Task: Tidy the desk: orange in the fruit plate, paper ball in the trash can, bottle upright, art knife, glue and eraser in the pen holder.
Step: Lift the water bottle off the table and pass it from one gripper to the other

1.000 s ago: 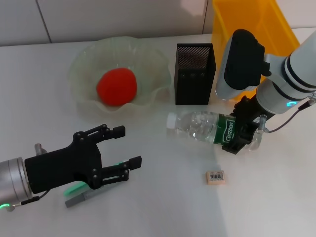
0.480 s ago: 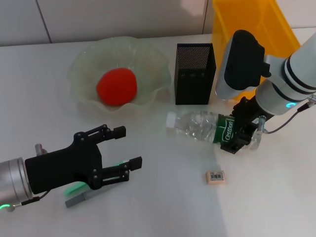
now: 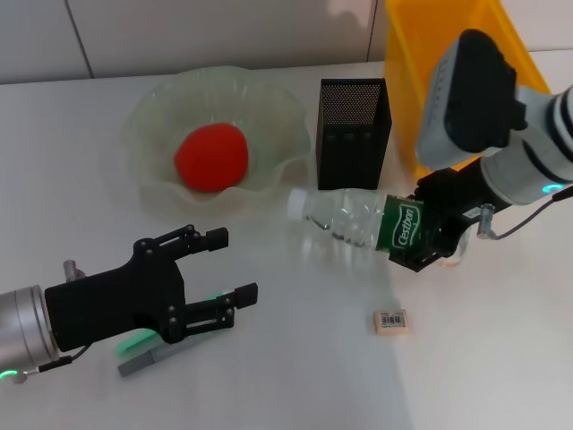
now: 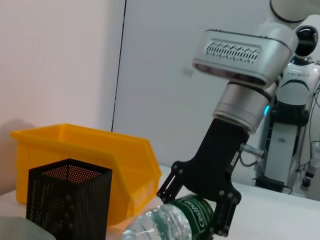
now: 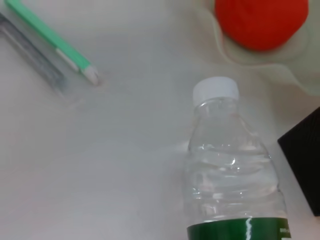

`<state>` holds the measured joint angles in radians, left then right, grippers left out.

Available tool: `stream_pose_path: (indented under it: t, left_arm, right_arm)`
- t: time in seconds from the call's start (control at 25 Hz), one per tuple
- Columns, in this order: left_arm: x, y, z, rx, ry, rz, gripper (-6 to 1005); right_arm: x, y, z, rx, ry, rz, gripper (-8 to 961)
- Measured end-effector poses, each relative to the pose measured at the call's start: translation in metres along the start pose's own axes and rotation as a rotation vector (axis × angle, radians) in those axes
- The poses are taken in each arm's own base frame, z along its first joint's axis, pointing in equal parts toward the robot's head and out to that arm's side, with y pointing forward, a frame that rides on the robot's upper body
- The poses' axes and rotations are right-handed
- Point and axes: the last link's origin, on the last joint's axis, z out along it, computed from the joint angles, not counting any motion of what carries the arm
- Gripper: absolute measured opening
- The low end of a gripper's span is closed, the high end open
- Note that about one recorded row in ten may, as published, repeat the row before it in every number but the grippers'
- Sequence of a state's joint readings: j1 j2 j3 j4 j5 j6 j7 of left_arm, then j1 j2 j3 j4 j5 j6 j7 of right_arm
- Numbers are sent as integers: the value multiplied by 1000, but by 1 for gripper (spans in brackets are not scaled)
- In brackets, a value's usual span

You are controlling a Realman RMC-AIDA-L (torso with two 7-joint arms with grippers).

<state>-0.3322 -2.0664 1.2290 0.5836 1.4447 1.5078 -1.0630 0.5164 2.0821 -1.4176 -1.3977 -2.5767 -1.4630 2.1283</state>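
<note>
My right gripper [image 3: 414, 244] is shut on the bottle [image 3: 351, 218] at its green label and holds it tilted just above the desk [image 3: 286, 358], white cap [image 5: 216, 90] pointing left, in front of the pen holder [image 3: 354, 134]. The orange [image 3: 210, 157] lies in the fruit plate [image 3: 143, 134]. The eraser [image 3: 389, 320] rests on the desk, nearer me than the bottle. My left gripper [image 3: 233, 264] hovers open at the near left, over a green stick [image 5: 50, 42] and a grey one [image 5: 32, 52]; which is art knife or glue is unclear. The paper ball is out of view.
The yellow trash can [image 3: 448, 54] stands at the back right, just behind my right arm and beside the pen holder. The left wrist view shows the right gripper [image 4: 197, 212] around the bottle's label [image 4: 192, 210], with the holder [image 4: 67, 202] and bin [image 4: 80, 150] beside it.
The right gripper has raised the bottle off the desk and carried it left and back toward the pen holder; the right arm has swung up. The left arm has not moved.
</note>
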Motion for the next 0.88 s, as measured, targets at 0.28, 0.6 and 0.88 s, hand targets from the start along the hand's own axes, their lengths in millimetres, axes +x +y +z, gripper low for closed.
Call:
stream_pose_path:
  t: [0.28, 0.6, 0.88]
  left_arm:
    - [4, -1, -1, 8, 24, 1, 807]
    - [16, -7, -15, 120, 209, -66, 807]
    - [38, -4, -14, 90, 531, -214, 806]
  right_arm:
    - [10, 12, -20, 2, -125, 45, 763]
    - [51, 23, -64, -38, -572, 181, 762]
    - [102, 36, -59, -79, -932, 236, 761]
